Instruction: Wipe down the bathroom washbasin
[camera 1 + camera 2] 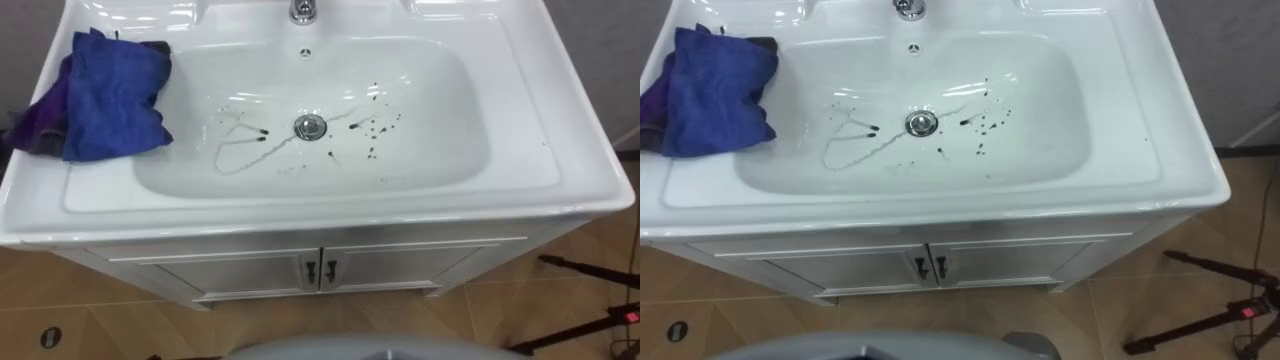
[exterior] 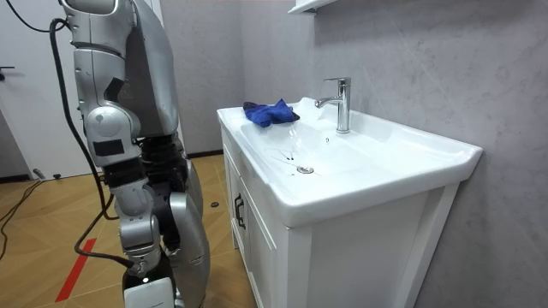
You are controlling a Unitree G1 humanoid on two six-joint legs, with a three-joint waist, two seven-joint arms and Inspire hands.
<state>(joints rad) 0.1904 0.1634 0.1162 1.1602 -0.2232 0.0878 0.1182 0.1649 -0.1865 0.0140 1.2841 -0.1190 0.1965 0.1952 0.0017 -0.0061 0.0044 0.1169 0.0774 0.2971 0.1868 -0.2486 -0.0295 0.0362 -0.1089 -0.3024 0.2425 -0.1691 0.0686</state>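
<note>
So, progress report: we're basically at square one. The basin (image 1: 450, 150) is plainly dirty. There's a scatter of dark spots (image 1: 375, 125) on the bottom just right of the drain (image 1: 310, 127), and a thin grey smear (image 1: 235, 150) loops round on the left of it with a couple more dark blobs at its ends. None of it looks wiped to us; the spots have crisp edges and the rest of the bowl is glossy white.

The cloth (image 1: 110, 95) is the blue one bunched up on the flat left rim of the basin, hanging slightly over the bowl's edge but well apart from the dirt. A purple bit pokes out from under it on the far left, and we can't tell if that's a second cloth or the same one folded. Nothing is holding it.

As for our hands, we honestly can't tell whether they're apart or closed, so no claims there. In the room view we're standing upright right in front of the cabinet (image 2: 257, 231), facing the tap (image 2: 341, 103).

What's left, as we judge it: everything. Pick up the cloth, bring it down into the bowl, scrub the spots by the drain and then the smear.
</note>
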